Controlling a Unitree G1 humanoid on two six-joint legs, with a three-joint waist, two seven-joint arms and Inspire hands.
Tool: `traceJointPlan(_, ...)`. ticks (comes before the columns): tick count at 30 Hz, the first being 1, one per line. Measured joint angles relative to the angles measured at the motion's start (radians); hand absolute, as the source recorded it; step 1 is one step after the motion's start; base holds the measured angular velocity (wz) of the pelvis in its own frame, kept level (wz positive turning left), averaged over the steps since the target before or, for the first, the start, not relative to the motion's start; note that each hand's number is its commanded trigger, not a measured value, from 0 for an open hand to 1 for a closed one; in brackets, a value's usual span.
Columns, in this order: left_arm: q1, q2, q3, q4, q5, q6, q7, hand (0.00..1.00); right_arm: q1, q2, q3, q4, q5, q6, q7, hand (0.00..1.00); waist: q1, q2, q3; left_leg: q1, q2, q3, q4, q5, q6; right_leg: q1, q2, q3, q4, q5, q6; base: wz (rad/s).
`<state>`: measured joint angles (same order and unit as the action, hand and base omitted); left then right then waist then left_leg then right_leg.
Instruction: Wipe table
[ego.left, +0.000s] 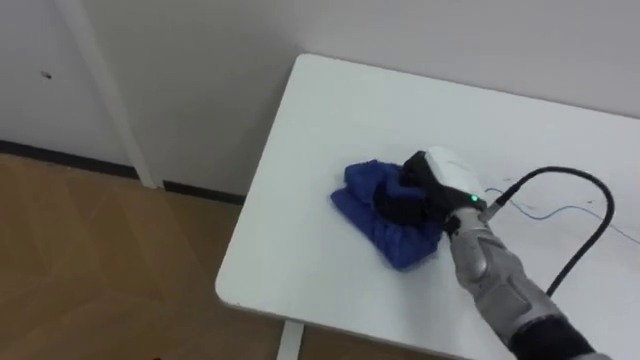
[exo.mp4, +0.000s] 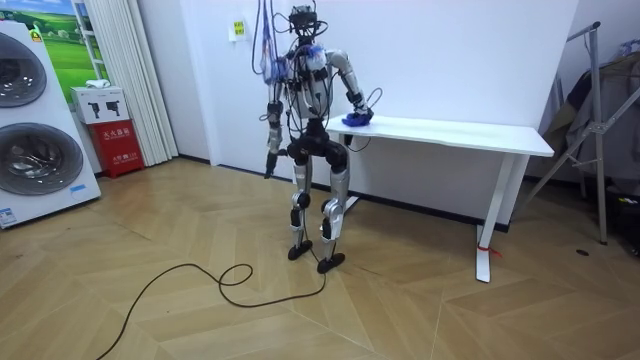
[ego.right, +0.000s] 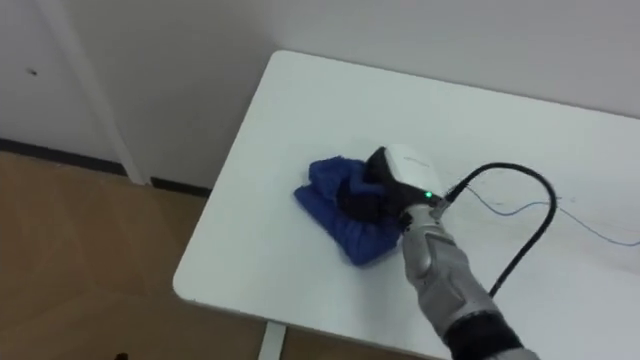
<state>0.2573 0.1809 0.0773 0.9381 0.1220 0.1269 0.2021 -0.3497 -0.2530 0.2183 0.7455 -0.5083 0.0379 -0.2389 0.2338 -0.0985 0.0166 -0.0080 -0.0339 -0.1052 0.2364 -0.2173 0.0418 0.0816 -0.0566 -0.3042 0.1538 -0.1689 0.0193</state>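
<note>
A crumpled blue cloth (ego.left: 368, 208) lies near the left end of the white table (ego.left: 320, 110). My right hand (ego.left: 436, 180) rests on top of the cloth, its dark fingers (ego.left: 398, 203) curled down into the folds. The right eye view shows the same: right hand (ego.right: 398, 172) over the cloth (ego.right: 330, 212) on the table (ego.right: 290, 110). In the room view I stand at the table's (exo.mp4: 460, 131) end by the wall, right arm stretched out to the cloth (exo.mp4: 355, 120). My left hand (exo.mp4: 268, 166) hangs at my side.
The table's left edge and front edge lie close to the cloth, with wooden floor (ego.left: 90, 260) below. A thin blue line (ego.left: 560, 212) runs across the tabletop to the right. Washing machines (exo.mp4: 30, 130) and a red box (exo.mp4: 108, 140) stand at the room view's left.
</note>
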Motion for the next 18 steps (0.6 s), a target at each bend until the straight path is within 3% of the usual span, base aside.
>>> traceJointPlan(3, 0.03, 0.031, 0.02, -0.008, 0.002, 0.037, -0.025, 0.0, -0.035, -0.065, -0.132, 0.168, 0.127, -0.026, -0.045, 1.0, -0.008, -0.004, -0.0032, -0.038, -0.018, -0.05, 0.002, 0.022, 0.002, -0.015, -0.01, -0.035, -0.002, 0.004, 0.004, 0.5)
traceJointPlan(7, 0.043, 0.05, 0.055, -0.024, 0.004, 0.045, -0.029, 0.0, -0.018, -0.1, -0.228, 0.256, 0.2, -0.044, -0.09, 1.0, -0.035, -0.004, -0.0056, -0.052, -0.031, -0.072, 0.016, 0.024, 0.002, -0.01, -0.014, -0.057, -0.002, 0.004, 0.004, 0.24)
traceJointPlan(10, 0.048, 0.05, 0.074, -0.027, 0.009, 0.045, -0.029, 0.0, 0.024, -0.102, -0.288, 0.276, 0.202, -0.068, -0.101, 1.0, -0.072, -0.002, -0.0187, -0.047, -0.03, -0.071, 0.021, 0.024, 0.003, -0.004, -0.015, -0.055, -0.003, 0.005, 0.006, 0.08)
traceJointPlan(13, 0.057, 0.049, 0.082, -0.052, 0.01, 0.039, -0.021, 0.0, 0.081, -0.102, -0.342, 0.283, 0.206, -0.073, -0.111, 1.0, -0.106, 0.0, -0.023, 0.0, -0.03, -0.068, -0.002, 0.025, 0.006, 0.032, -0.016, -0.05, -0.003, 0.005, 0.006, 0.0)
traceJointPlan(18, 0.054, 0.008, 0.115, -0.054, 0.011, 0.023, -0.008, 0.0, 0.173, -0.107, -0.409, 0.298, 0.205, -0.09, -0.151, 1.0, -0.128, 0.01, -0.0356, 0.057, -0.03, -0.058, -0.026, 0.02, 0.014, 0.08, -0.016, -0.044, -0.003, 0.005, 0.007, -0.09)
